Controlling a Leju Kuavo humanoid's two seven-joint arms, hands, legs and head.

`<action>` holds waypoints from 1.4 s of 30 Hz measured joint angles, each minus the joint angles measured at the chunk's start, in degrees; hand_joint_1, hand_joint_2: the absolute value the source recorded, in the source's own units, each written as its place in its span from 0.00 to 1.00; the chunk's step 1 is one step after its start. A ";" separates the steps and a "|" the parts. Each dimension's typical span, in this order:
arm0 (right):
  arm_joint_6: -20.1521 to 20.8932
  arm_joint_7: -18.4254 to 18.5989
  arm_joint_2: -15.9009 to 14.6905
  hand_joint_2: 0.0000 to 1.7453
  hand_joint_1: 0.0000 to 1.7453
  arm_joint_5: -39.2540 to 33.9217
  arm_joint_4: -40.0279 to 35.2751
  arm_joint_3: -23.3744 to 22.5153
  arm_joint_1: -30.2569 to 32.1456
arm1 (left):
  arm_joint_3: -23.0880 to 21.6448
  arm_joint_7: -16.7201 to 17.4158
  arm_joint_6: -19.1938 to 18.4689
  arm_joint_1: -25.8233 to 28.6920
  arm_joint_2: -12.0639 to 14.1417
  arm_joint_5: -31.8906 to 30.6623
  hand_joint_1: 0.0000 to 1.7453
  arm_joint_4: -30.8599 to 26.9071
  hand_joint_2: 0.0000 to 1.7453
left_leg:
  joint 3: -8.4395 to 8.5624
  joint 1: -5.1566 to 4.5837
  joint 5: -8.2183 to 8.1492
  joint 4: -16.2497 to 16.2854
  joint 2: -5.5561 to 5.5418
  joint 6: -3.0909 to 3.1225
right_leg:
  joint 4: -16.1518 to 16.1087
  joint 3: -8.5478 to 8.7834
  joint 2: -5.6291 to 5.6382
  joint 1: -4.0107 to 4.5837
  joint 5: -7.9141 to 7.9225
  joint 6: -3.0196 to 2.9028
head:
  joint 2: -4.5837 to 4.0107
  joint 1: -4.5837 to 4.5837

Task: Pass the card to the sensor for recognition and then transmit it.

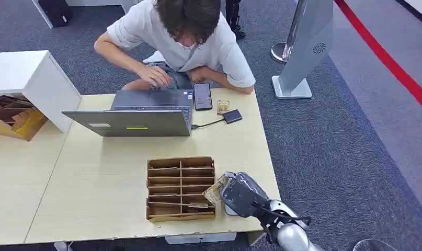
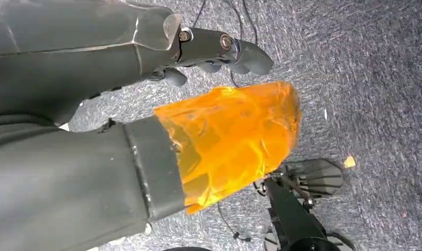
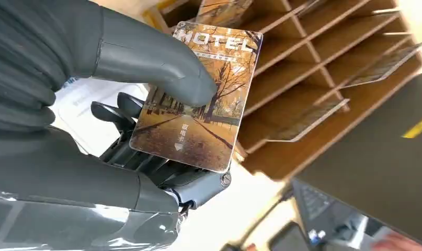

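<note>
My right hand point(image 1: 241, 196) hovers at the table's near right corner and pinches a hotel card point(image 1: 215, 189), just right of the cardboard card holder point(image 1: 181, 188). Up close, the card point(image 3: 198, 99) shows an autumn avenue and the word HOTEL, with my thumb point(image 3: 156, 63) on its face and darker fingers point(image 3: 120, 112) behind it. The sensor, a pale flat device, lies under my right hand. My left hand point(image 2: 219, 104) hangs over grey carpet holding nothing, its thumb wrapped in orange film point(image 2: 235, 136) and its fingers point(image 2: 224, 47) apart from it.
A person sits behind the table typing on an open laptop point(image 1: 140, 112). A phone point(image 1: 202, 96) and another small card point(image 1: 223, 106) lie beside a small dark box wired to the laptop. More cards stand in the holder's slots point(image 3: 308, 112). A white cabinet point(image 1: 25, 83) stands at far left, a grey stand point(image 1: 303, 52) right.
</note>
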 joint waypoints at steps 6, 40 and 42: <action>-0.20 0.20 0.00 1.00 1.00 -0.55 1.99 0.26 0.01 | 0.00 0.00 0.15 0.00 0.33 -0.07 0.00 -0.39 0.00 | 0.00 0.00 0.00 0.00 0.00 0.00 | 0.00 0.00 0.00 0.00 0.00 0.00 | 0.00 -0.02; -1.46 -0.18 0.00 1.00 1.00 -3.23 5.90 -1.70 0.63 | 0.00 -0.17 0.55 0.02 0.57 -0.31 0.00 -0.83 0.00 | 0.01 0.00 0.00 0.00 0.00 0.00 | 0.00 0.00 0.00 0.00 0.00 0.00 | 0.00 -0.02; -1.53 -0.18 0.00 1.00 1.00 -3.32 5.90 -2.07 0.78 | 0.00 -0.17 0.55 0.02 0.63 -0.31 0.00 -0.83 0.00 | 0.00 0.00 0.00 0.00 0.00 0.00 | 0.00 0.00 0.00 0.00 0.00 0.00 | 0.00 -0.02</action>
